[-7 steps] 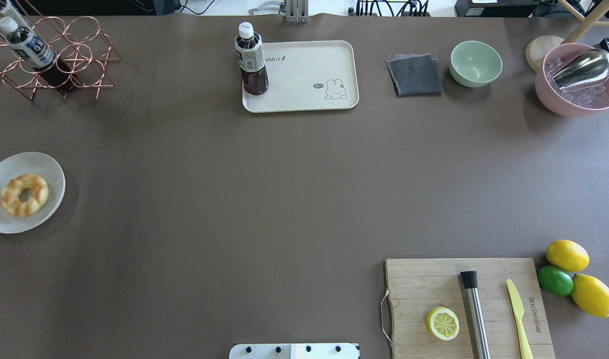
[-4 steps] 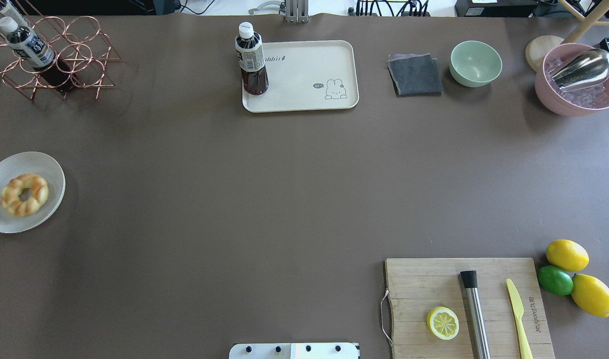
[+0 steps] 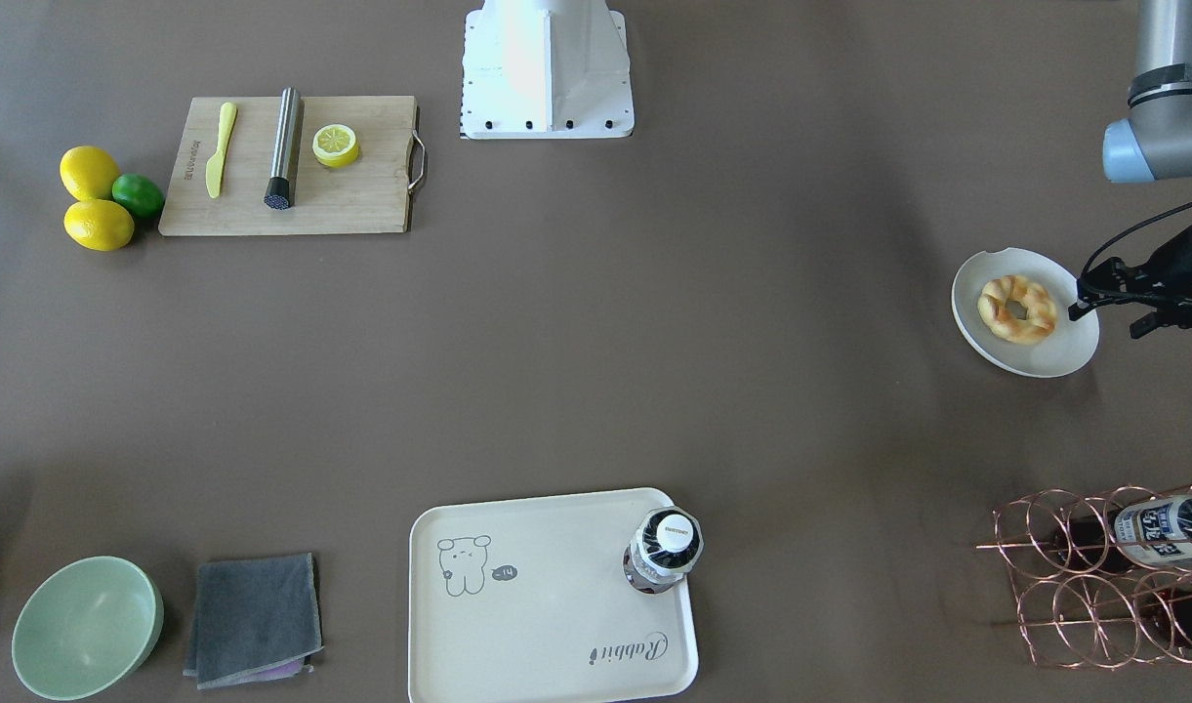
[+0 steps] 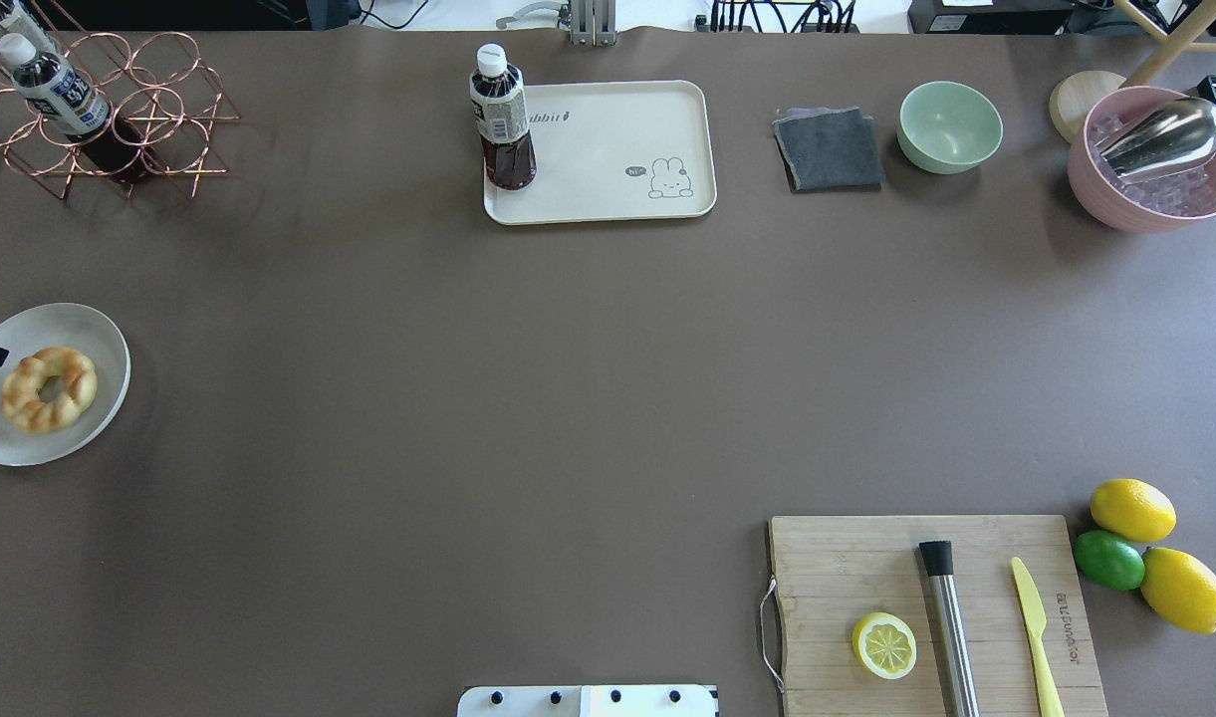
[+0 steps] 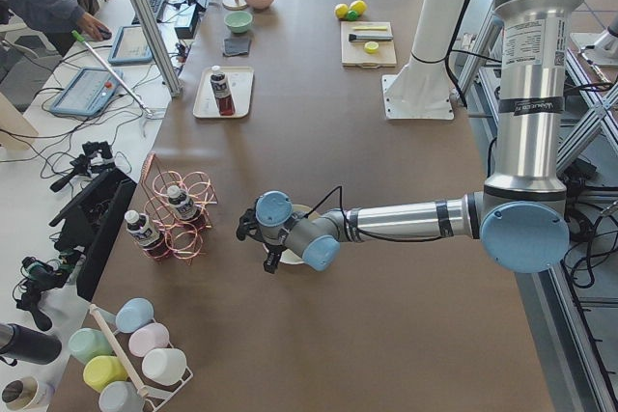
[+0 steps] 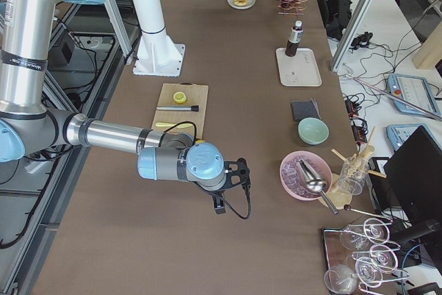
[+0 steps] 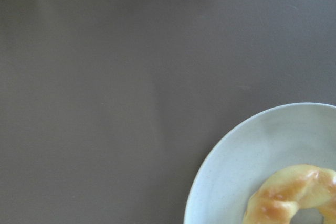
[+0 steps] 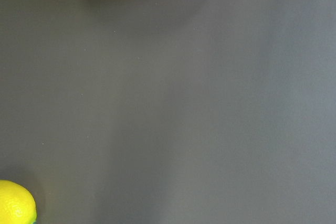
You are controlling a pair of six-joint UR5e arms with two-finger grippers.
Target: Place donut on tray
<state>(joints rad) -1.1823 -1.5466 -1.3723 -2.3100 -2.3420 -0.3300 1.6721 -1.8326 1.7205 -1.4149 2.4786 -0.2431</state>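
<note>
The donut (image 4: 49, 388), golden and twisted, lies on a round off-white plate (image 4: 80, 329) at the table's left edge. It also shows in the front view (image 3: 1017, 309) and at the lower right of the left wrist view (image 7: 294, 198). The cream tray (image 4: 608, 129) with the rabbit drawing sits at the far middle, with a dark drink bottle (image 4: 503, 124) standing on its left end. My left gripper (image 3: 1093, 293) hovers at the plate's outer edge, beside the donut; it is open. My right gripper (image 6: 228, 188) hangs over bare table near the lemons; it is open.
A copper wire rack (image 4: 110, 129) with bottles stands at the far left. A grey cloth (image 4: 829, 149), a green bowl (image 4: 950, 126) and a pink ice bowl (image 4: 1155, 169) sit at the far right. A cutting board (image 4: 866, 558) with a lemon half, muddler and knife sits near right, beside lemons (image 4: 1132, 510).
A black part of my left gripper and its cable have come into the overhead view at the left edge, over the plate's rim. The donut and tray have not moved.
</note>
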